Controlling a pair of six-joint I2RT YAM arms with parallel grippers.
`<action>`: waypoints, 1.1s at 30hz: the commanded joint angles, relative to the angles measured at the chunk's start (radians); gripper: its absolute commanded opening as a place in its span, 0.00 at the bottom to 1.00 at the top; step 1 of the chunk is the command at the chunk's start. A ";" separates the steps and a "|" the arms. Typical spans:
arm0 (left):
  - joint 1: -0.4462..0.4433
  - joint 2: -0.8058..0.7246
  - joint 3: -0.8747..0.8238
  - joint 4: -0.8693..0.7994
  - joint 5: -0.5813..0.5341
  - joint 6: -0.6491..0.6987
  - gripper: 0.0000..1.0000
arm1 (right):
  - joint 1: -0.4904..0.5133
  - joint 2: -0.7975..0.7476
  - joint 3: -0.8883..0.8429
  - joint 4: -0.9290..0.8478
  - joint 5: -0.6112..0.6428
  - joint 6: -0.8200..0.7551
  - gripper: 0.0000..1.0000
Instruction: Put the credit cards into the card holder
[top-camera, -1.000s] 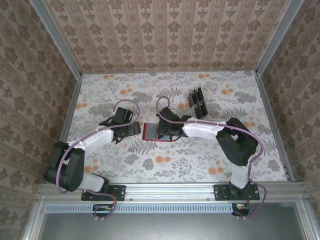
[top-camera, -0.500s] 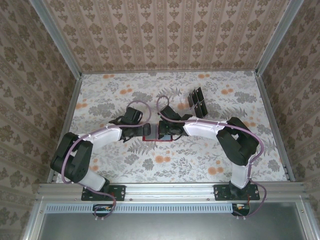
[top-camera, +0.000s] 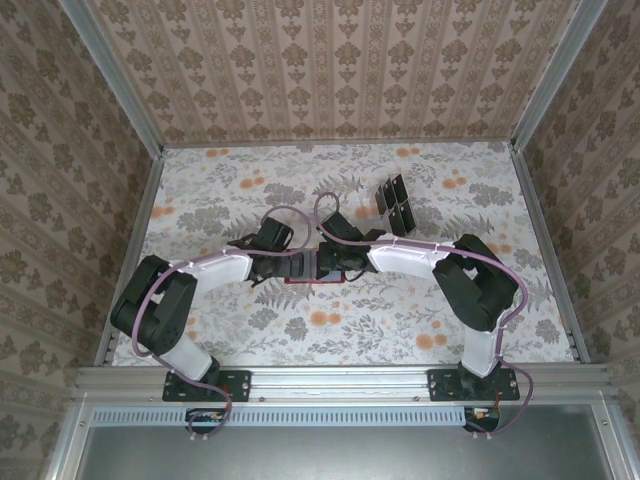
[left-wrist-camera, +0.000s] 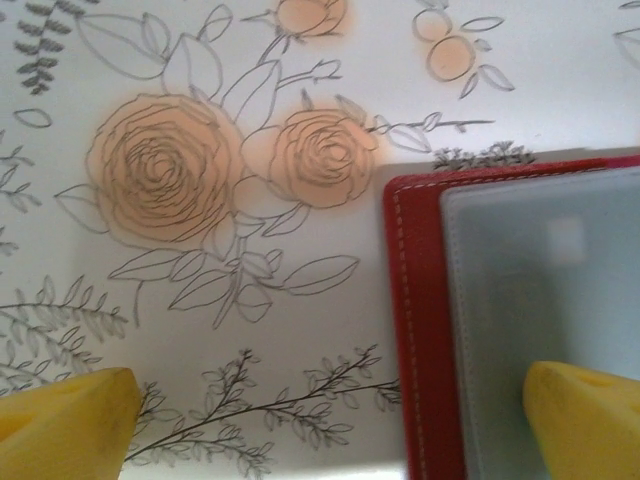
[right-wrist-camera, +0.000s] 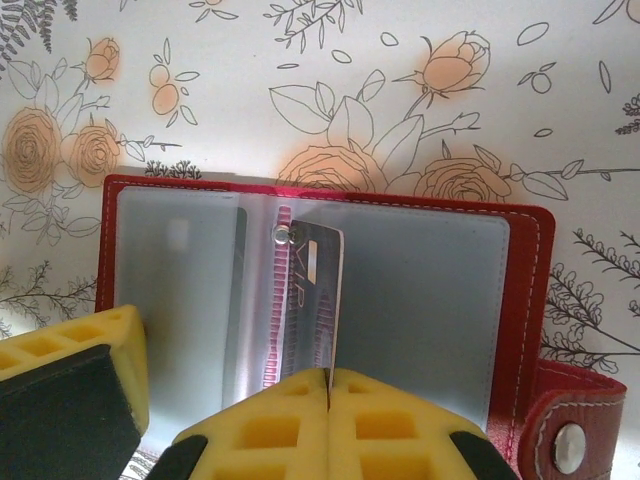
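We are mid-insertion: our right hand (right-wrist-camera: 328, 375) pinches one credit card (right-wrist-camera: 312, 295) on edge over the open card holder (right-wrist-camera: 522, 290) lying on the desk (right-wrist-camera: 560, 150), with our left hand (left-wrist-camera: 325, 425) spread across its left border. The card's long axis points away from the grip along the middle fold (right-wrist-camera: 272, 310). Next it likely needs tilting into a pocket (right-wrist-camera: 420, 290).

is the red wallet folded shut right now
No, the card holder lies spread open with its pale inside facing up.

The card holder (right-wrist-camera: 522, 300) looks like stitched red leather with glossy plastic pockets (right-wrist-camera: 420, 300).
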 joint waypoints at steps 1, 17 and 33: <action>-0.003 0.013 0.017 -0.092 -0.088 -0.003 1.00 | -0.003 0.008 -0.044 -0.084 -0.002 -0.011 0.00; -0.003 0.014 -0.008 -0.109 -0.102 -0.040 1.00 | -0.038 -0.065 -0.092 0.078 -0.099 0.014 0.00; -0.009 0.001 -0.042 -0.097 -0.117 -0.076 0.99 | -0.051 -0.121 -0.293 0.533 -0.154 0.166 0.00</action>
